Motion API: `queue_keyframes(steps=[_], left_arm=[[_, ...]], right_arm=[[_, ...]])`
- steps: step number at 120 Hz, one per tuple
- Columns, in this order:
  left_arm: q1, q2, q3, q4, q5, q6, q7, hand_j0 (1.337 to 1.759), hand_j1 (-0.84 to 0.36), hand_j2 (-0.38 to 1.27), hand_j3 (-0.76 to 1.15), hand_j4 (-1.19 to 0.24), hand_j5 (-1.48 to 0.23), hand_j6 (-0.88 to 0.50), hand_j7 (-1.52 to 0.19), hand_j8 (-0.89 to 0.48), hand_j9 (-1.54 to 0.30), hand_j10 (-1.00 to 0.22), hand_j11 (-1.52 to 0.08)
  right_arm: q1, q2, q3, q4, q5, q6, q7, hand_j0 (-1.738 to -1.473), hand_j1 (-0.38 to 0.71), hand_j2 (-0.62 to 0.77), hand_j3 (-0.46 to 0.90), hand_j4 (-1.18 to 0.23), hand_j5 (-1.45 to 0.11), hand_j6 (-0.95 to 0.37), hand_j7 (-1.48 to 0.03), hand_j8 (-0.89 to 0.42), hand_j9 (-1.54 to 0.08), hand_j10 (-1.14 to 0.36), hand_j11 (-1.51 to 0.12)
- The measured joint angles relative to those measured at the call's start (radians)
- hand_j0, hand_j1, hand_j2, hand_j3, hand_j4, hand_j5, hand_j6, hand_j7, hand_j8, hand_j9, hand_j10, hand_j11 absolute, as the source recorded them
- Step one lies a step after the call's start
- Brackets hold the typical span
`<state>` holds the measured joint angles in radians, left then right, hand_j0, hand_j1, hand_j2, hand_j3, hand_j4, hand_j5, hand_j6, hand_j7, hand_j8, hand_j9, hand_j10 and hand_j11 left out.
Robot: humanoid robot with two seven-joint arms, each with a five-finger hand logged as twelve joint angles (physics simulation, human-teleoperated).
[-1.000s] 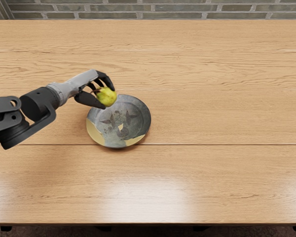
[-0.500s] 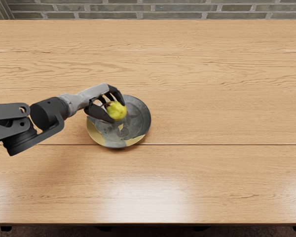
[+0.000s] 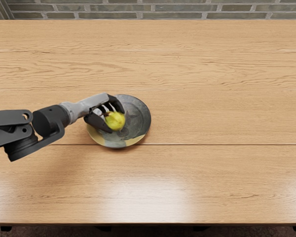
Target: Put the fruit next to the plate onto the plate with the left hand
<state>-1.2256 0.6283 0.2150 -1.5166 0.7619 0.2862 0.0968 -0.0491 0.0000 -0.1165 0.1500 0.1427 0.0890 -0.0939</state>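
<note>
Left hand [image 3: 103, 112] gripping a yellow-green fruit [image 3: 115, 120] over a grey plate [image 3: 136, 115] on a wooden table [image 3: 212, 173].
The left arm enters from the left edge, its dark bulky joint nearest the viewer, a grey forearm reaching right and slightly away to the black hand; the fingers curl around the fruit, thumb below and the other fingers arched over the top; one second ago the hand held the fruit at the plate's far-left rim, and it has since moved nearer and to the right, so the fruit now sits low over the plate's left half; whether it touches the plate cannot be told; the fruit is small, roundish, smooth and yellow-green; the plate is round, grey with a pale yellow near edge; beyond the table's far edge runs a brick wall [image 3: 187, 10].
</note>
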Motion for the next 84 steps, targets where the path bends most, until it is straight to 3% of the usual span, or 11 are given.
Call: queue_keyframes(steps=[36, 84], left_arm=[[-0.011, -0.005, 0.010, 0.002, 0.001, -0.004, -0.003, 1.658, -0.04, 0.08, 0.00, -0.32, -0.43, -0.30, -0.43, -0.30, -0.43, -0.32, -0.43], [-0.069, 0.030, -0.041, -0.020, -0.004, -0.078, -0.003, 1.658, 0.03, 0.06, 0.00, -0.27, -0.35, -0.26, -0.35, -0.26, -0.35, -0.27, -0.35]], right_arm=[[0.000, 0.000, 0.000, 0.000, 0.000, 0.000, 0.000, -1.658, -0.31, -0.01, 0.00, -0.03, -0.05, -0.03, -0.05, -0.03, -0.05, -0.03, -0.05], [0.000, 0.000, 0.000, 0.000, 0.000, 0.000, 0.000, -1.658, -0.31, -0.01, 0.00, -0.03, -0.05, -0.03, -0.05, -0.03, -0.05, -0.03, -0.05]])
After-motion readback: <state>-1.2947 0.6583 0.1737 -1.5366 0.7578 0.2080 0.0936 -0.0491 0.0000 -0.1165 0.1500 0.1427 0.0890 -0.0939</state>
